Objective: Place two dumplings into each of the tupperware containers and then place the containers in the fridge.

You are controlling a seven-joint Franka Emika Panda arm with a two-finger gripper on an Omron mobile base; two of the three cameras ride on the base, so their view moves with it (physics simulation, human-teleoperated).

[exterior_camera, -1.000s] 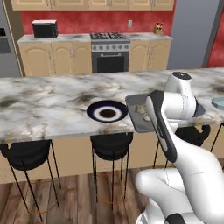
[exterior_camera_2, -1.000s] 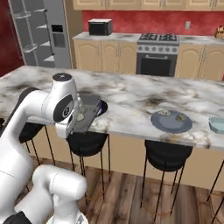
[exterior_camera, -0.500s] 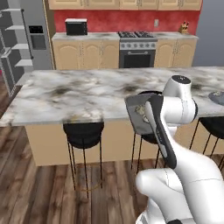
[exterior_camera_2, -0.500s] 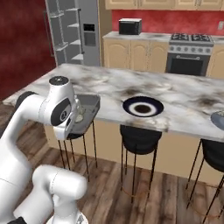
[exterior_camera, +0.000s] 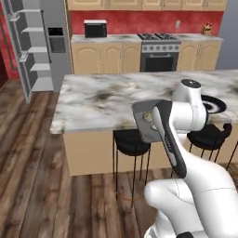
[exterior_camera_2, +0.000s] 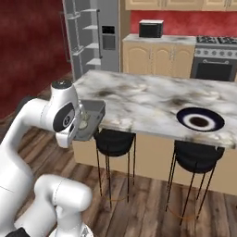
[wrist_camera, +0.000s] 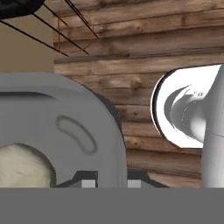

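Observation:
My gripper [wrist_camera: 111, 183] is shut on the rim of the dark grey tupperware container [exterior_camera: 145, 122] [exterior_camera_2: 90, 118] [wrist_camera: 65, 131] and holds it in the air off the island's near edge, over the wooden floor. Tan dumplings [exterior_camera: 150, 117] [exterior_camera_2: 83, 124] [wrist_camera: 22, 168] lie inside it. In the hand view the dark fingertips [wrist_camera: 89, 183] sit on either side of the container's rim. The grey fridge [exterior_camera: 56, 44] [exterior_camera_2: 107, 39] stands at the far left of the kitchen, its door swung open and its pale shelves [exterior_camera: 37, 46] [exterior_camera_2: 88, 41] showing.
The marble island counter [exterior_camera: 93, 102] [exterior_camera_2: 148, 99] carries a round dark-blue-and-white plate [exterior_camera: 214, 104] [exterior_camera_2: 200, 121]. Black stools [exterior_camera: 132, 142] [exterior_camera_2: 113, 138] stand under its near edge. The steel oven [exterior_camera: 160, 58] is at the back wall. Open wooden floor runs left toward the fridge.
The base has moved left along the island, so the whole scene has slid right and the fridge has come closer. The container stays in my gripper.

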